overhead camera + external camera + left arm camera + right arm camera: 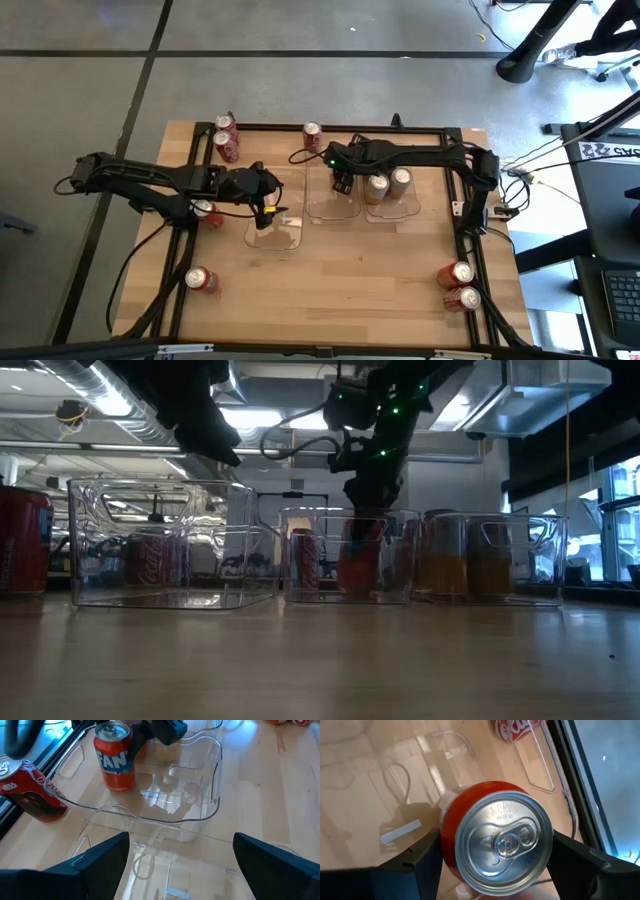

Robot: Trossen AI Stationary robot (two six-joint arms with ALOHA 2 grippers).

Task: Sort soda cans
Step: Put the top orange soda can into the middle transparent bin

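Lowering an orange can (pixel 496 836) into the middle tray (pixel 333 205); our right gripper (pixel 495 860) is clamped on its sides, top up so it lands standing. Left gripper (pixel 177 865) hovers spread apart, empty, over the left tray (pixel 273 232). Two gold cans (pixel 388 184) fill the right tray

Right claw (pixel 495 870) clamps red can (pixel 495 837) upright.

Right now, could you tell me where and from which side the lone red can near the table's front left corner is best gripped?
Grip the lone red can across its round body, below the silver top, coming down from above: it seems upright, with no other can beside it. The open left end effector, over a clear tray, is nearest.
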